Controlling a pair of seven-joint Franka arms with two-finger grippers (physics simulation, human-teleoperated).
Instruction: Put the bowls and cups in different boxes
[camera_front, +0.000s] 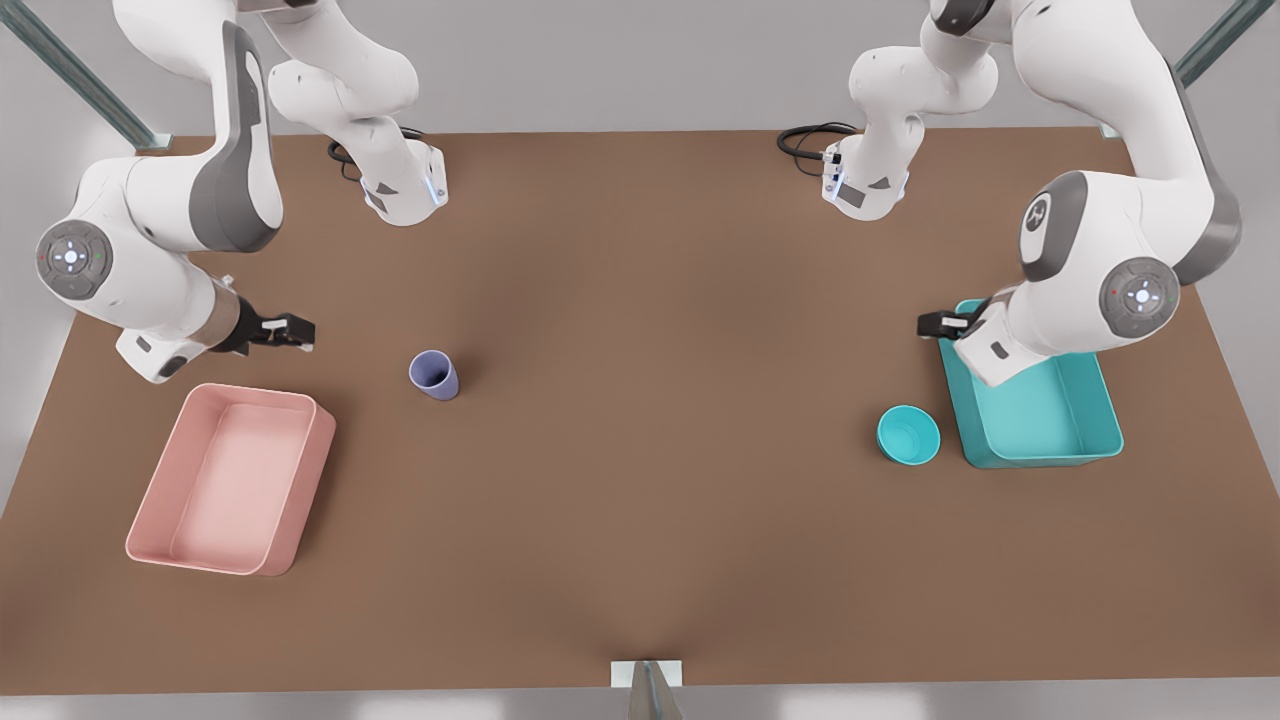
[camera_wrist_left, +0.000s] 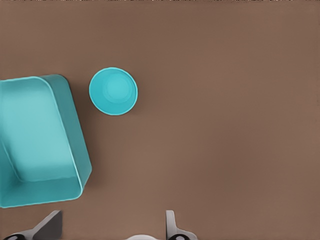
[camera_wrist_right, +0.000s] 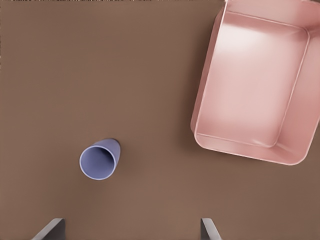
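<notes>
The left gripper (camera_front: 928, 324), fingers spread and empty, hangs over the teal box (camera_front: 1040, 425) near the desk's (camera_front: 640, 520) edge on the front view's right. The bowl (camera_front: 908, 435) sits just beside that box, nearest this arm. The right gripper (camera_front: 297, 331), also spread, hovers by the pink box (camera_front: 225, 480); the upright cup (camera_front: 434, 375) stands nearby, toward the desk's middle.

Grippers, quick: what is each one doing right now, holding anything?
Left gripper: open, holding nothing, above the teal box near the bowl.
Right gripper: open, holding nothing, between the pink box and the cup.
</notes>
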